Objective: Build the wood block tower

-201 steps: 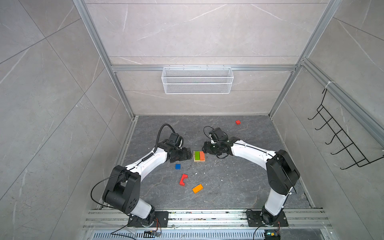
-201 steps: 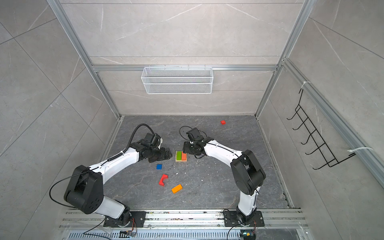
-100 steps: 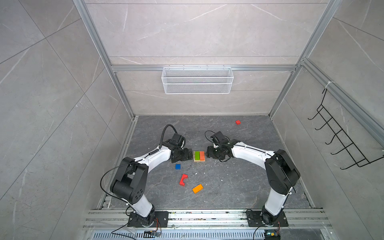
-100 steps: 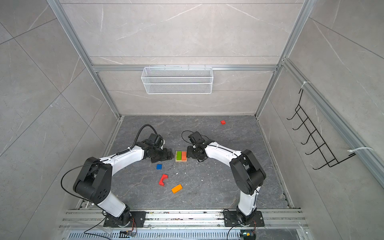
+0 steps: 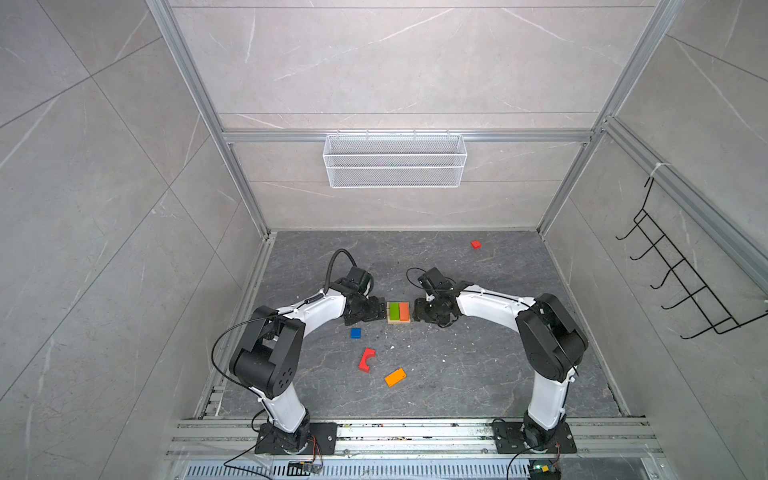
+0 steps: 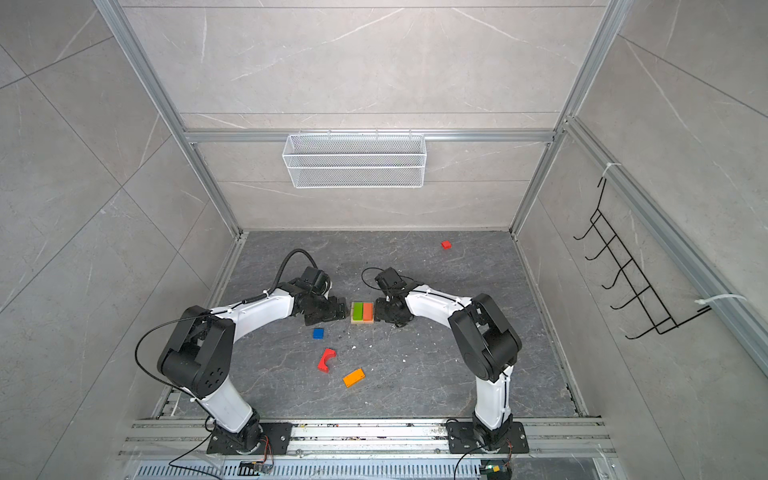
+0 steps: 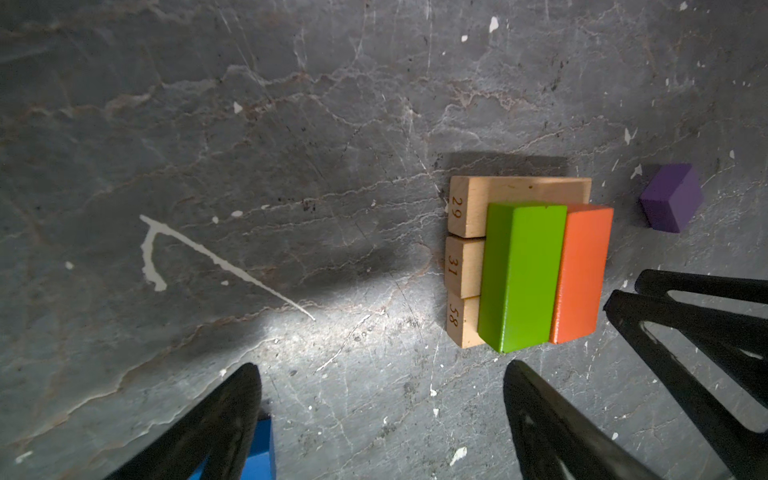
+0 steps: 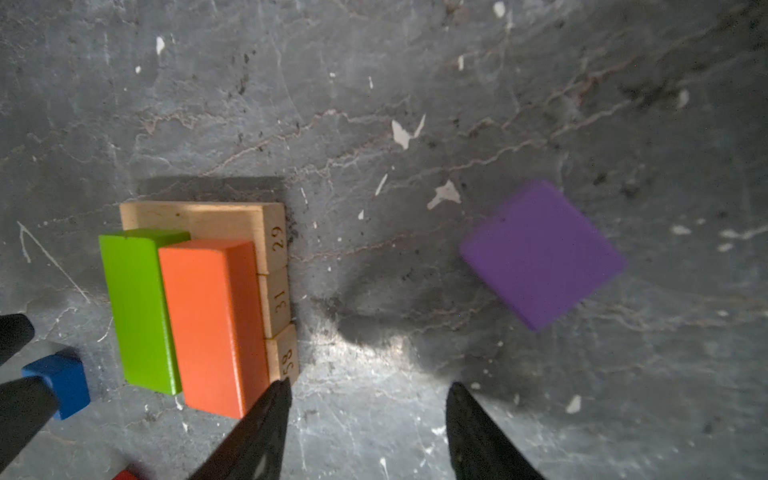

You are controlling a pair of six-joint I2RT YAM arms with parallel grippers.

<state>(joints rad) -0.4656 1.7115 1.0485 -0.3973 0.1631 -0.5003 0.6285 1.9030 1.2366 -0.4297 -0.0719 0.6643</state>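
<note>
Grey stone tabletop (image 5: 478, 365): carries every block.
Wood block tower (image 5: 398, 312): stands mid-tabletop between the two grippers in both top views; two layers are in place.
Tan base bars (image 7: 465, 208): three, flat and side by side, with 29, 31 and 58 printed on their ends.
Green slab (image 7: 519, 274): lies flat across the bars.
Orange-red slab (image 7: 582, 270): lies flat beside the green slab and touches it along one long side.
Left gripper (image 5: 379, 314): low over the tabletop, just beside the tower on the green side; jaws spread wide, with bare tabletop and part of the blue cube showing between them in the left wrist view.
Right gripper (image 5: 417, 313): just beside the tower on the orange-red side; jaws partly apart and holding nothing. One fingertip (image 8: 278, 399) overlaps the tower's corner in the right wrist view; contact cannot be determined.
Purple cube (image 8: 540, 253): on the tabletop, apart from the tower, on the orange-red side.
Blue cube (image 5: 355, 333): near the left gripper, towards the arm bases.
Red arch (image 5: 366, 360): nearer the bases than the blue cube.
Orange block (image 5: 395, 377): just beside the red arch.
Red cube (image 5: 476, 244): well apart, near the back wall.
</note>
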